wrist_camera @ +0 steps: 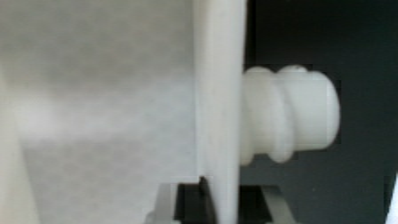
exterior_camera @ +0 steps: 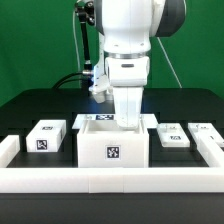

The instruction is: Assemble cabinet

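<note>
The cabinet [exterior_camera: 113,146] is an open white box with a tag on its front, standing at the middle front of the table. My gripper [exterior_camera: 124,118] reaches straight down onto the cabinet's back rim, and its fingertips are hidden there. In the wrist view the gripper [wrist_camera: 221,205] straddles a thin white wall [wrist_camera: 214,90] of the cabinet, with the dark fingers [wrist_camera: 178,206] pressed to both sides. A ribbed white knob [wrist_camera: 295,112] sticks out of that wall. A white drawer block [exterior_camera: 46,136] with tags lies at the exterior view's left.
A long low white rail [exterior_camera: 110,179] runs along the front and up both sides. Two smaller tagged white parts [exterior_camera: 172,135] [exterior_camera: 207,131] lie at the exterior view's right. The marker board [exterior_camera: 101,118] shows just behind the cabinet. Black cables hang at the back.
</note>
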`<state>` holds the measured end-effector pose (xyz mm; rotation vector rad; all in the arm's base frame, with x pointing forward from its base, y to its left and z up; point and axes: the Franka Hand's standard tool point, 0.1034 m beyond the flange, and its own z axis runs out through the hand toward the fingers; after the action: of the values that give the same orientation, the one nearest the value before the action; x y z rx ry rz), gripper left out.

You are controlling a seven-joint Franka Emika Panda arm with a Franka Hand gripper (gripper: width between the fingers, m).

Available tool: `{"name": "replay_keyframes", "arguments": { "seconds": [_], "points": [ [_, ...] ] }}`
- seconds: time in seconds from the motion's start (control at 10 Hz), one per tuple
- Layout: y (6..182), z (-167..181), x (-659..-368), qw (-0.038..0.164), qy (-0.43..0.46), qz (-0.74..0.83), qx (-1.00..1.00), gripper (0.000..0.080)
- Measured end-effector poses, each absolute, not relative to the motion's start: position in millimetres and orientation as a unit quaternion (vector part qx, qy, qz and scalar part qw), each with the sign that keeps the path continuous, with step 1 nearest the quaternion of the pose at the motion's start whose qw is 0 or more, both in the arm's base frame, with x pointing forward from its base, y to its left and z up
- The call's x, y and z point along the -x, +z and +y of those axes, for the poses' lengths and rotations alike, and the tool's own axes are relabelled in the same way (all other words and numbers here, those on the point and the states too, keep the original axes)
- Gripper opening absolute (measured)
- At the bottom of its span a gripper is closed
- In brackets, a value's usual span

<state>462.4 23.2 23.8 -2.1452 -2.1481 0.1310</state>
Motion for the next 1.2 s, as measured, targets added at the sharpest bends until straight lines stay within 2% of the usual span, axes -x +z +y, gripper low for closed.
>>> {"name": "replay_keyframes", "arguments": {
  "seconds": [0.5, 0.7, 1.2],
  "points": [
    [23.9, 22.2, -464.4, 0.051, 0.042, -0.709, 0.702, 0.004],
    [24.1, 21.5, -483.9, 0.045, 0.032, -0.712, 0.7, 0.004],
    [24.2, 74.2, -512.1, 0.04, 0.007, -0.692, 0.721, 0.004]
  ]
}}
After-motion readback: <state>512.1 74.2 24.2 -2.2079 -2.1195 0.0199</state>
